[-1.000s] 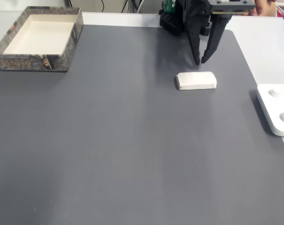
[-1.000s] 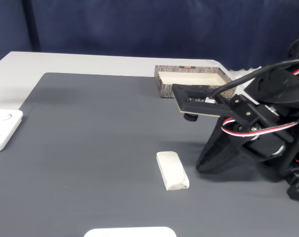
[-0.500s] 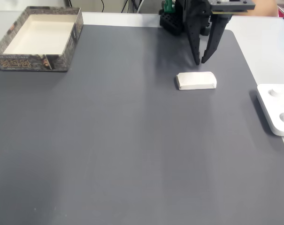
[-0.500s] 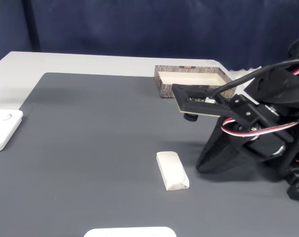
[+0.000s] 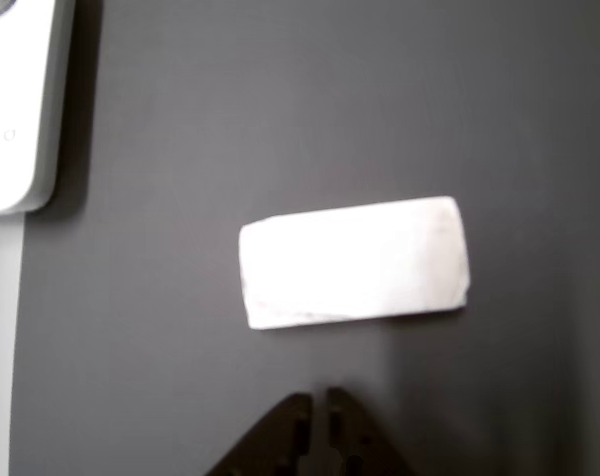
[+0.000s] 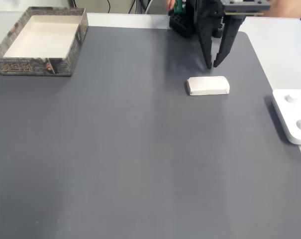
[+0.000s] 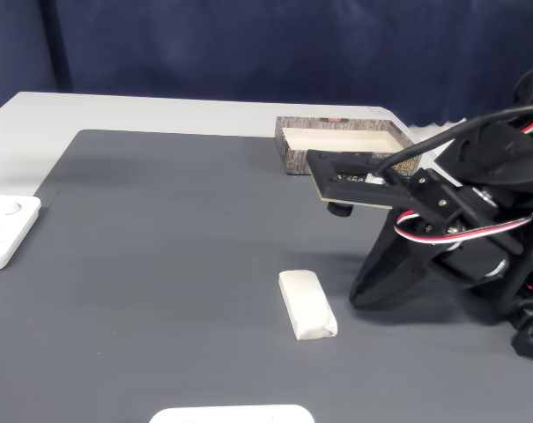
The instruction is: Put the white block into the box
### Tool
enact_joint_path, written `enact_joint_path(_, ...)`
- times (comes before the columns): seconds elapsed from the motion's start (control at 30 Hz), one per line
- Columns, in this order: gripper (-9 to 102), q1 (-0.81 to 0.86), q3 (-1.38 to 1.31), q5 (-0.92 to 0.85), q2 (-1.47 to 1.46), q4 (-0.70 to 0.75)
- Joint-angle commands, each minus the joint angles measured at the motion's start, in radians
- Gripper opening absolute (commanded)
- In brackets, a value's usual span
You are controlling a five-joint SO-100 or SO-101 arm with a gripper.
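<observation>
Nothing about the hand (image 6: 213, 66) differs from half a second ago: I see it hanging empty just behind the white block (image 6: 208, 85), tips pointing down, nearly together with only a thin gap. Through the other view, the two tips (image 5: 317, 402) sit just short of the block's long side, apart from it. Beyond that, the block lies flat on the grey mat (image 6: 140, 149), unmoved. I find the box (image 6: 41, 41) well apart at the counter's far corner, unchanged.
</observation>
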Motion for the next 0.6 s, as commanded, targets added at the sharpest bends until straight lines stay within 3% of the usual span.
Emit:
enact_joint_path(0.0, -2, 0.014, 0.020, -0.009, 0.038, 0.008)
enact_joint_path(0.57, -2, 0.037, 0.018, -0.038, -0.003, -0.012)
